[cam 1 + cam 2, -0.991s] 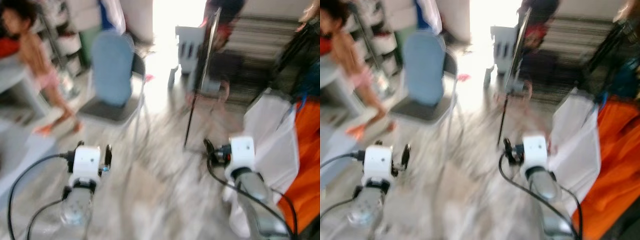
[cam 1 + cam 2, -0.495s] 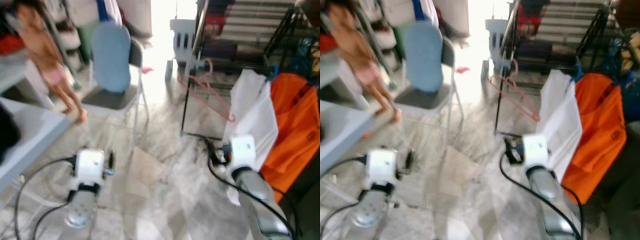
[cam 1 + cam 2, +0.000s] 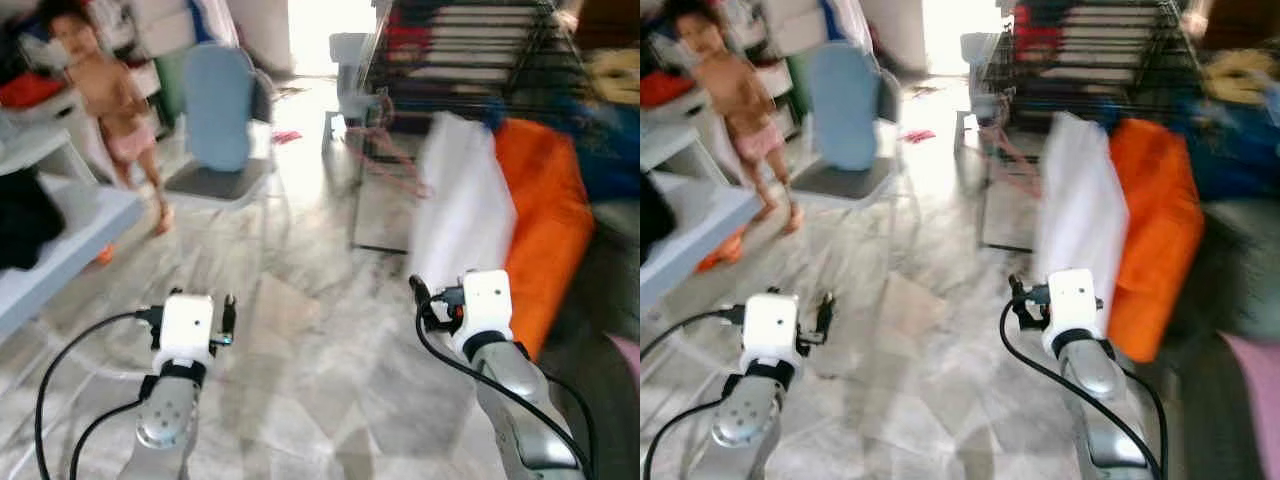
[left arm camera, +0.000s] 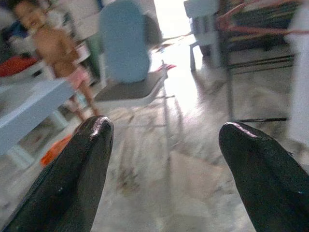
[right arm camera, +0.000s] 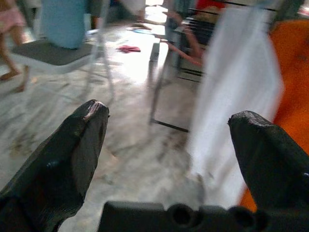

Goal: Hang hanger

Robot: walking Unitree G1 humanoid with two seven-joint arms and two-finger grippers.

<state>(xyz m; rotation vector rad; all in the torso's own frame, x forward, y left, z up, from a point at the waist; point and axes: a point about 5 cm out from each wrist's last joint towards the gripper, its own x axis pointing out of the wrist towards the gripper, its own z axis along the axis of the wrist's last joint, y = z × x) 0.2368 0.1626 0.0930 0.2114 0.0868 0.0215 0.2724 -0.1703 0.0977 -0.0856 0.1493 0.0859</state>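
Wide apart and empty on the left gripper, likewise on the right gripper, both held low over marble floor. Pink hanger dangling on the drying rack ahead, clearer from the right wrist. White cloth and orange garment beside it; blue chair and a person off left.
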